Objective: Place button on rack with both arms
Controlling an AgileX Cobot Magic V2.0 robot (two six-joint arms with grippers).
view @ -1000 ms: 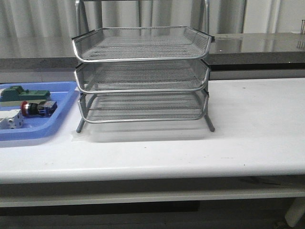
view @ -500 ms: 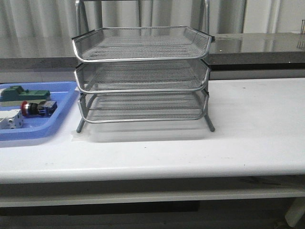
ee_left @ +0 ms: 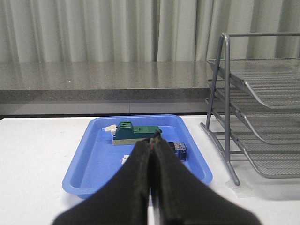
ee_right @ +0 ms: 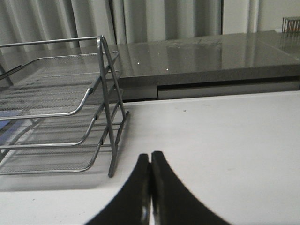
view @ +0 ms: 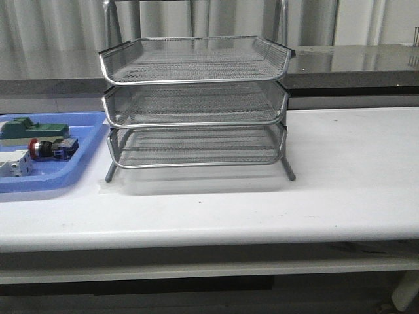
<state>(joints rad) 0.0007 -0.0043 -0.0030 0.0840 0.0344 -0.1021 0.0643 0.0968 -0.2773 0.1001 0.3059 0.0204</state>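
Left black blocky gripper [ee_left: 151,154], fingers pressed together and empty, faces the blue plastic tray [ee_left: 89,161]. Its red-headed push-button switch [view: 52,148] lies sideways just ahead, red head pointing away from the silver wire-mesh rack [view: 195,104]. Right gripper [ee_right: 150,161], also closed, sits farther off.

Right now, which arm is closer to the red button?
Left. Its gripper hangs just short of the tray holding the button; the right gripper is beyond the rack.

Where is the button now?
In the front view, the button lies in the blue tray left of the rack, between the green block and white block.
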